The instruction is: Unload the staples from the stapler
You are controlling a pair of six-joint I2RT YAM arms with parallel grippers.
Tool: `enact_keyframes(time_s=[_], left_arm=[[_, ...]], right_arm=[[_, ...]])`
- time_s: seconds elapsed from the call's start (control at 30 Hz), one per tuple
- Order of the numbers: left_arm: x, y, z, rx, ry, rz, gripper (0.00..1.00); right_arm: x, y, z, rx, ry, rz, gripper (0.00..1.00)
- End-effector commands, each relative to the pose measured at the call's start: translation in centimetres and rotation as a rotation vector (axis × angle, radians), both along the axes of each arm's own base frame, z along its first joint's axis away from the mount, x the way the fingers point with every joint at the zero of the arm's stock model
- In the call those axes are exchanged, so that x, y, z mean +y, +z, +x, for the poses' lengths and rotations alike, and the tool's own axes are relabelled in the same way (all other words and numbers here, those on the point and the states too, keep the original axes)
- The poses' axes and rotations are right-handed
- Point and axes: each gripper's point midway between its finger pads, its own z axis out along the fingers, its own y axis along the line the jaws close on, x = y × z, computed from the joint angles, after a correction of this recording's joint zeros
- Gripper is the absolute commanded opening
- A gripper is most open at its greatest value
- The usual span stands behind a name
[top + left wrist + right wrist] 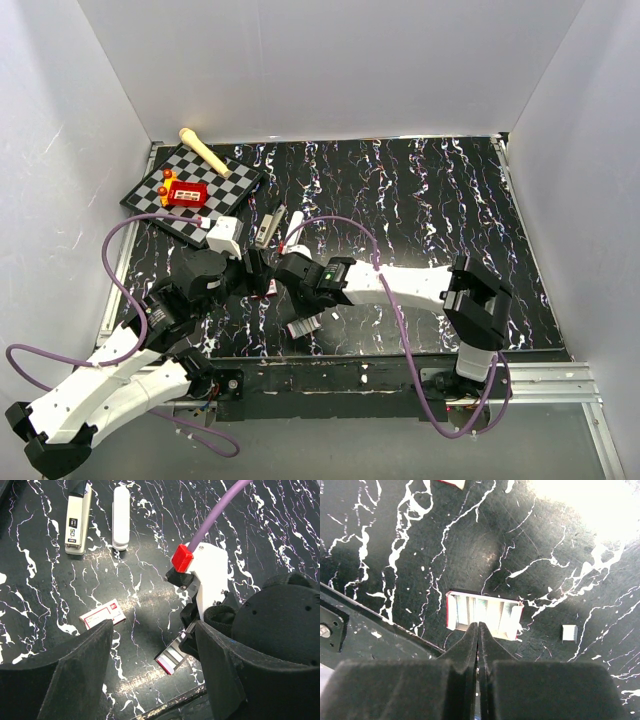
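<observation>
Left end effector (153, 641) jaws apart; stapler (77, 525) well beyond, up-left

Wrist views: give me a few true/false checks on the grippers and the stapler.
1. The right gripper has its jaws shut. True.
2. The left gripper holds the stapler. False: its jaws stand open and empty, and the stapler lies on the table ahead of it.
3. The stapler lies beside the white stick, roughly parallel to it. True.
4. The right gripper is over the stapler. False: its tips are at the near edge of the flat silvery rectangle.
</observation>
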Motion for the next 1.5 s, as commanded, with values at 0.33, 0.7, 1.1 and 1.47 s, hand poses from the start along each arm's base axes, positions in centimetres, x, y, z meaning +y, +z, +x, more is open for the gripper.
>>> enact_keyframes(time_s=[0.33,0.7,1.1,1.47], left_arm=[[0.2,-0.4,-0.1,0.002,0.004,0.01,0.66],[0.2,-0.2,-0.2,-0.002,-0.002,0.006,0.66],[0.3,-0.2,-0.1,-0.004,0.002,0.003,0.66],[0.3,-0.2,-0.2,-0.003,0.002,0.004,0.67]], right_arm=[[0.4,-1.6,-0.4,0.049,0.004,-0.073,0.01],[0.4,-2.4,-0.4,0.072,-0.001,-0.106,0.01],[0.2,-3.2,-0.2,0.104,-0.014,-0.113,0.01],[0.5,-3.6,-0.4,0.124,-0.004,-0.123,0.01]])
